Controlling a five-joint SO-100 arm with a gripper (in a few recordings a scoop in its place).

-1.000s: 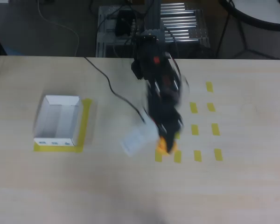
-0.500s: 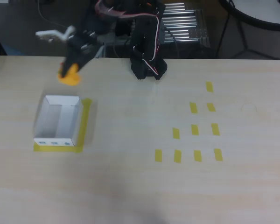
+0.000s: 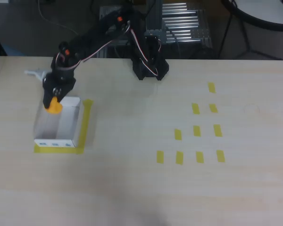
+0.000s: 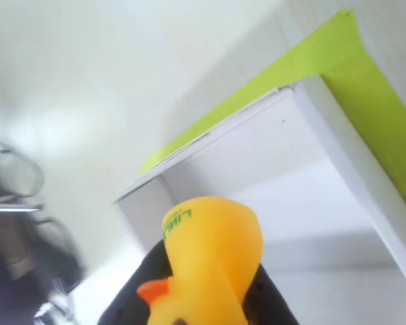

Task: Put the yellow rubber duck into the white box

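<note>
- In the wrist view the yellow rubber duck [image 4: 206, 264] sits closest to the lens at about 6 o'clock, its orange-red beak pointing toward 7 o'clock. The dark gripper [image 4: 203, 298] is pinching it from both sides, so the toy is carried off the surface rather than resting on anything.
- Just beyond the duck, toward 12 to 3 o'clock, lies the open top of the white box [image 4: 338, 128]. Its thin wall runs diagonally and its pale inside shows below the duck, which suggests the toy is held above the opening for a drop.
- A yellow tape strip [image 4: 372, 88] hugs the outside of that wall. It looks like a marker for where the box should stand.
- In the overhead view the duck [image 3: 53, 105] hangs at the far rim of the box [image 3: 68, 140], at roughly 11 o'clock of its opening, with the gripper [image 3: 54, 98] right over it.
- The arm [image 3: 92, 37] reaches in from its base [image 3: 150, 69] at about 2 o'clock of the box.
- Well apart, at 3 o'clock across the surface [image 3: 132, 188], short tape marks [image 3: 196, 131] form a grid, probably start spots for the toy.
- My judgement: releasing here may clip the rim; a nudge toward 6 o'clock seems safer.
</note>
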